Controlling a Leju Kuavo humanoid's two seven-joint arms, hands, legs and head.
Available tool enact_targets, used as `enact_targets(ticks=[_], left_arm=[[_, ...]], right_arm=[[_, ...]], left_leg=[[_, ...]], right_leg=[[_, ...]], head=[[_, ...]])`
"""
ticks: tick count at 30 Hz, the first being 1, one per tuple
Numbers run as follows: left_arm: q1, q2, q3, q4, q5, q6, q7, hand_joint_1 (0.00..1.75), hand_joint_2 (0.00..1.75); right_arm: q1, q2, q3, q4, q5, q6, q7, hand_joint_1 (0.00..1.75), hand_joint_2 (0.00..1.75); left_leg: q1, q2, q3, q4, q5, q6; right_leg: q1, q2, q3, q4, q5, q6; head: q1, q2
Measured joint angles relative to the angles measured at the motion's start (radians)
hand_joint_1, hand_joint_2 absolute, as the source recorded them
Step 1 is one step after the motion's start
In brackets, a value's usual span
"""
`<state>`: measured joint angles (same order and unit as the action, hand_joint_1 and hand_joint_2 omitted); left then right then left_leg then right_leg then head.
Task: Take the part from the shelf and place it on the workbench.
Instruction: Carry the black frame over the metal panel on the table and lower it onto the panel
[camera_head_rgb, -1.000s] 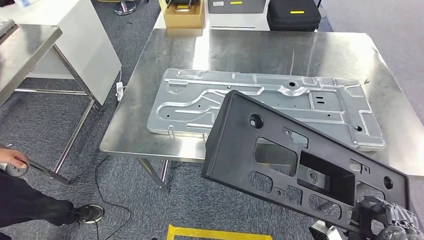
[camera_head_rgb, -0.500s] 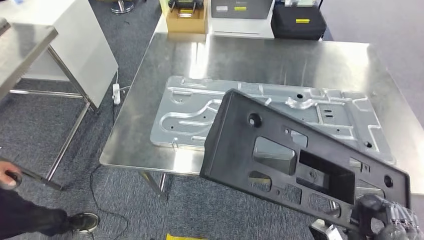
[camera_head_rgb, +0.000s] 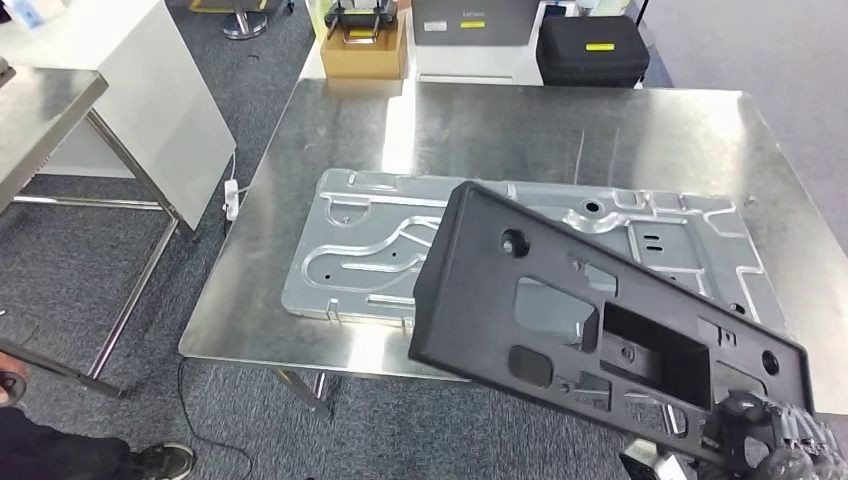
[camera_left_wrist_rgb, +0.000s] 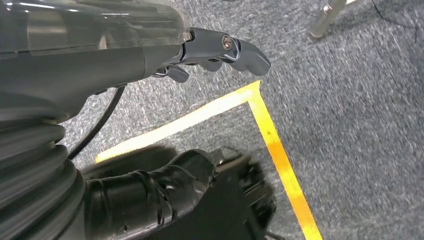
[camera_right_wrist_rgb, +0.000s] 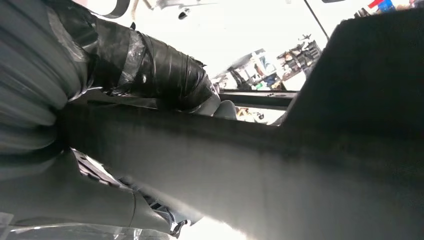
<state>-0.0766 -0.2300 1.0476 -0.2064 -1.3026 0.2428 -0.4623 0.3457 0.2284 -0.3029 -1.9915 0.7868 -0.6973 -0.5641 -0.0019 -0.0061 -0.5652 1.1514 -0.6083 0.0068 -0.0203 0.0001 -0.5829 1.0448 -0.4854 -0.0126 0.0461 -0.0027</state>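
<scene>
The black part (camera_head_rgb: 600, 320) is gripped at its lower corner by the right hand (camera_head_rgb: 770, 440) and held tilted above the workbench's (camera_head_rgb: 480, 120) near edge, over a silver panel (camera_head_rgb: 380, 250). The left hand (camera_left_wrist_rgb: 215, 55) hangs empty, fingers apart, above carpet (camera_left_wrist_rgb: 360, 100).

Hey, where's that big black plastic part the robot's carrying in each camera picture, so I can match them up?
Head view: the black part slants from centre to lower right, over the workbench near edge and the silver panel.
Left wrist view: not in it; carpet and yellow floor tape beyond the left hand.
Right wrist view: the part spans the frame, close and dark.
Shared landmark: the right hand, gripping the part's end in both views.
</scene>
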Motion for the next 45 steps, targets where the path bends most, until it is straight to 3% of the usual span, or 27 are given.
enact_targets(ticks=[2,3,4,6,8,13,15,17,18,19,21,23,26,28,30,32,33,34,35,37,38,40,43,45], left_arm=[[0.001,0.000,0.000,0.000,0.000,0.005,0.003,0.00,0.00],[0.002,0.000,0.000,0.000,-0.001,0.011,0.008,0.00,0.00],[0.002,0.000,0.000,0.000,-0.003,0.017,0.016,0.00,0.00],[0.002,0.000,-0.001,0.000,-0.010,0.031,0.033,0.00,0.00],[0.001,0.000,-0.002,0.000,-0.018,0.039,0.046,0.00,0.00],[0.000,-0.002,-0.013,0.000,-0.040,0.045,0.058,0.00,0.00],[-0.001,-0.003,-0.021,0.000,-0.050,0.047,0.060,0.00,0.00],[-0.003,-0.004,-0.029,0.000,-0.058,0.047,0.061,0.00,0.00],[-0.004,-0.004,-0.032,0.000,-0.061,0.047,0.062,0.00,0.00],[-0.004,-0.004,-0.035,0.000,-0.064,0.047,0.063,0.00,0.00],[-0.004,-0.004,-0.041,0.000,-0.069,0.044,0.065,0.00,0.00],[-0.007,-0.006,-0.048,0.000,-0.074,0.039,0.067,0.00,0.00],[-0.011,-0.007,-0.054,0.000,-0.080,0.035,0.073,0.00,0.00],[-0.013,-0.006,-0.060,0.000,-0.086,0.034,0.076,0.00,0.00],[-0.016,-0.006,-0.067,0.000,-0.091,0.034,0.078,0.00,0.00],[-0.018,-0.006,-0.072,0.000,-0.093,0.034,0.080,0.00,0.00],[-0.017,-0.006,-0.074,0.000,-0.094,0.033,0.082,0.00,0.00],[-0.017,-0.006,-0.075,0.000,-0.095,0.033,0.084,0.00,0.00],[-0.017,-0.006,-0.076,0.000,-0.095,0.033,0.086,0.00,0.00],[-0.020,-0.006,-0.078,0.000,-0.096,0.033,0.089,0.00,0.00],[-0.022,-0.006,-0.079,0.000,-0.096,0.033,0.091,0.00,0.00],[-0.023,-0.006,-0.082,0.000,-0.097,0.033,0.093,0.00,0.00],[-0.025,-0.007,-0.086,0.000,-0.102,0.033,0.095,0.00,0.00],[-0.027,-0.008,-0.090,0.000,-0.105,0.032,0.095,0.00,0.00]], right_arm=[[-0.004,-0.002,0.000,0.001,0.014,0.000,0.002,1.70,1.75],[-0.007,-0.003,0.000,0.002,0.027,0.000,0.002,1.71,1.75],[-0.009,-0.004,0.000,0.002,0.043,0.000,0.002,1.71,1.75],[-0.015,-0.005,0.000,0.002,0.079,0.000,0.000,1.71,1.75],[-0.028,-0.005,-0.007,0.002,0.124,0.000,-0.008,1.71,1.75],[-0.079,-0.005,-0.065,-0.003,0.265,0.000,-0.037,1.70,1.75],[-0.108,-0.009,-0.097,0.000,0.324,0.000,-0.019,1.71,1.75],[-0.139,-0.032,-0.119,0.016,0.375,0.000,0.040,1.71,1.75],[-0.153,-0.051,-0.124,0.029,0.396,0.000,0.077,1.71,1.75],[-0.165,-0.072,-0.127,0.044,0.415,0.000,0.116,1.71,1.75],[-0.191,-0.116,-0.129,0.078,0.451,0.000,0.189,1.71,1.75],[-0.215,-0.162,-0.129,0.114,0.477,0.000,0.258,1.73,1.75],[-0.248,-0.229,-0.128,0.175,0.494,0.000,0.340,1.72,1.75],[-0.269,-0.274,-0.122,0.227,0.507,0.000,0.391,1.73,1.75],[-0.288,-0.317,-0.111,0.283,0.517,0.000,0.437,1.74,1.75],[-0.303,-0.349,-0.101,0.331,0.523,0.000,0.469,1.72,1.75],[-0.310,-0.361,-0.095,0.353,0.526,0.000,0.482,1.71,1.75],[-0.318,-0.371,-0.087,0.380,0.531,0.000,0.497,1.71,1.75],[-0.327,-0.382,-0.078,0.409,0.538,0.001,0.513,1.71,1.75],[-0.340,-0.399,-0.059,0.462,0.557,0.001,0.544,1.71,1.75],[-0.343,-0.403,-0.050,0.480,0.565,0.000,0.556,1.71,1.75],[-0.348,-0.406,-0.031,0.510,0.584,0.000,0.577,1.72,1.75],[-0.351,-0.403,0.009,0.540,0.615,0.000,0.601,1.71,1.75],[-0.354,-0.400,0.037,0.555,0.630,0.000,0.615,1.71,1.75]], left_leg=[[0.004,0.000,-0.075,0.125,-0.040,-0.005],[0.006,0.000,-0.098,0.152,-0.033,-0.006],[0.008,0.000,-0.102,0.140,-0.007,-0.007],[0.010,0.000,-0.063,0.020,0.081,-0.003],[0.007,0.000,-0.022,-0.084,0.128,0.003],[0.005,0.000,-0.007,-0.126,0.136,0.028],[0.006,0.002,0.003,-0.140,0.141,0.040],[0.002,0.002,0.005,-0.141,0.140,0.046],[-0.001,0.002,0.005,-0.140,0.138,0.049],[-0.003,0.002,0.007,-0.139,0.136,0.050],[-0.007,0.000,0.012,-0.136,0.131,0.052],[-0.011,-0.002,0.014,-0.132,0.126,0.049],[-0.014,-0.003,0.009,-0.130,0.125,0.039],[-0.014,-0.002,0.005,-0.119,0.113,0.030],[-0.012,-0.001,-0.028,-0.047,0.069,0.020],[-0.005,-0.001,-0.090,0.077,0.016,0.011],[-0.001,-0.001,-0.115,0.122,0.006,0.007],[0.003,0.000,-0.126,0.134,0.015,0.004],[0.006,0.000,-0.118,0.109,0.043,0.002],[0.011,0.000,-0.066,-0.014,0.115,0.000],[0.010,0.000,-0.042,-0.070,0.136,0.002],[0.006,0.000,-0.023,-0.117,0.142,0.009],[0.004,-0.001,-0.020,-0.129,0.148,0.029],[0.005,0.000,-0.014,-0.140,0.153,0.043]], right_leg=[[0.000,-0.002,0.005,0.000,-0.005,-0.004],[0.000,-0.002,0.008,0.000,-0.008,-0.004],[0.000,-0.001,0.013,0.000,-0.012,-0.003],[-0.001,0.001,0.025,0.000,-0.020,0.002],[0.001,0.003,0.029,0.001,-0.026,0.012],[0.001,0.003,0.028,0.005,-0.034,0.038],[0.000,0.002,-0.007,0.083,-0.078,0.044],[0.000,0.001,-0.076,0.210,-0.128,0.048],[0.000,0.001,-0.101,0.252,-0.134,0.048],[0.000,0.001,-0.109,0.257,-0.119,0.047],[0.002,0.001,-0.070,0.156,-0.044,0.040],[0.008,0.002,-0.017,0.037,0.006,0.029],[0.015,0.002,-0.005,-0.007,0.010,0.022],[0.007,0.002,0.000,-0.017,0.015,0.015],[0.000,-0.001,0.007,-0.027,0.019,0.007],[0.000,-0.004,0.008,-0.028,0.018,0.004],[-0.001,-0.005,0.008,-0.027,0.017,0.004],[-0.001,-0.005,0.008,-0.026,0.015,0.005],[-0.003,-0.004,0.009,-0.024,0.013,0.007],[-0.005,-0.002,0.013,-0.019,0.007,0.014],[-0.005,-0.002,0.013,-0.016,0.004,0.018],[-0.003,-0.002,0.010,-0.014,0.003,0.029],[-0.006,-0.003,0.007,-0.011,-0.001,0.044],[-0.009,-0.003,-0.019,0.047,-0.038,0.049]], head=[[0.000,0.000],[0.000,0.000],[0.000,0.000],[0.000,0.000],[0.000,0.000],[0.001,0.000],[0.002,0.000],[0.002,0.000],[0.003,0.000],[0.003,0.000],[0.003,0.000],[0.002,0.000],[0.002,0.000],[0.002,0.000],[0.000,0.000],[-0.001,0.000],[-0.001,0.000],[-0.001,0.000],[-0.001,0.000],[-0.001,0.000],[-0.001,0.000],[0.000,0.000],[0.000,0.000],[0.001,0.000]])
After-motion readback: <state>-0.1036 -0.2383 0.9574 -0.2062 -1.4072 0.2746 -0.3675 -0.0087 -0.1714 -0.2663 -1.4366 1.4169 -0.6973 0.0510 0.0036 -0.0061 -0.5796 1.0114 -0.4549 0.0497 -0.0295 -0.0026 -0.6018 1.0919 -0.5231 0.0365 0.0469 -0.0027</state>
